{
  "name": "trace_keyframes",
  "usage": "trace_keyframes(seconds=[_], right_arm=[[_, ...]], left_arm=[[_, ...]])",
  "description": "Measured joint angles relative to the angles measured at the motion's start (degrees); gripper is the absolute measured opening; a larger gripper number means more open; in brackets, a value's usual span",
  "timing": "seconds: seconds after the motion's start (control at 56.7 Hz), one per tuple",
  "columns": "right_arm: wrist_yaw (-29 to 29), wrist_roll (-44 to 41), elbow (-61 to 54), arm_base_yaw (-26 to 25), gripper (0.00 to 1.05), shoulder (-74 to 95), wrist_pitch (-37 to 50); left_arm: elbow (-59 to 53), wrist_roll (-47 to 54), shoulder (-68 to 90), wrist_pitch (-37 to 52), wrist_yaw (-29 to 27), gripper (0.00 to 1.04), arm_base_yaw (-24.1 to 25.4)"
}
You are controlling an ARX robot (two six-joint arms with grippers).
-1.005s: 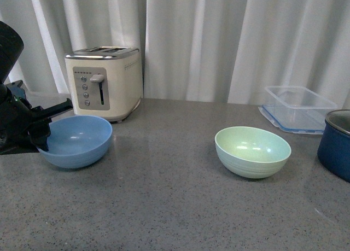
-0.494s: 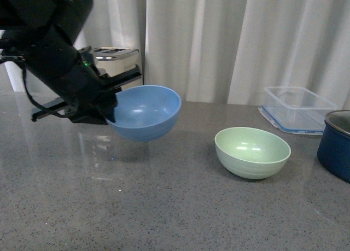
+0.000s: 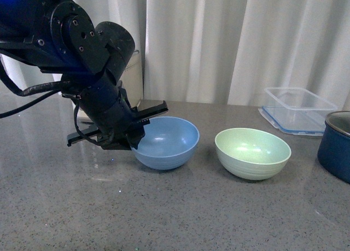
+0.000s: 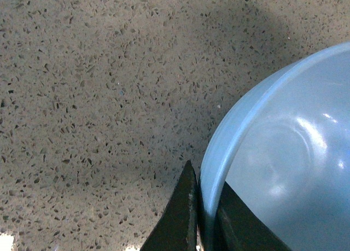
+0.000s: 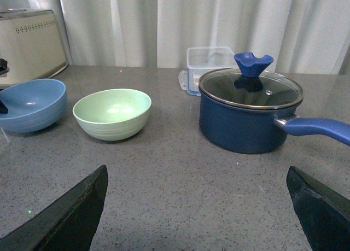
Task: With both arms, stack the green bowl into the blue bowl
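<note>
L gripper point(image 4: 206, 218) jaws are clamping the blue bowl point(image 3: 167, 141) rim, seemingly down on the worktop point(image 3: 175, 212), R gripper point(image 5: 197, 221) jaws are hanging wide apart, and I'm reckoning the green bowl point(image 3: 252, 151), sitting just beside it, as light, stiff, best rim-pinched.

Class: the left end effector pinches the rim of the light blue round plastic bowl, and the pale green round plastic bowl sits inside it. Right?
No. The left end effector pinches the rim of the light blue round plastic bowl, but the pale green round plastic bowl stands beside it, apart; the front view shows this.
</note>
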Motion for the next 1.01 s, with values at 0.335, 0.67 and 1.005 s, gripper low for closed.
trace_keyframes(seconds=[0.335, 0.67, 1.005], right_arm=[[0.0, 0.0, 0.0, 0.0, 0.95, 0.0, 0.0], [0.0, 0.0, 0.0, 0.0, 0.95, 0.0, 0.0], [0.0, 0.0, 0.0, 0.0, 0.95, 0.0, 0.0]], left_arm=[[0.8, 0.3, -0.4, 0.1, 0.7, 0.45, -0.4], [-20.9, 14.6, -24.0, 28.7, -5.2, 0.96, 0.7], [-57.6, 27.3, -44.7, 58.8, -6.4, 0.39, 5.4]])
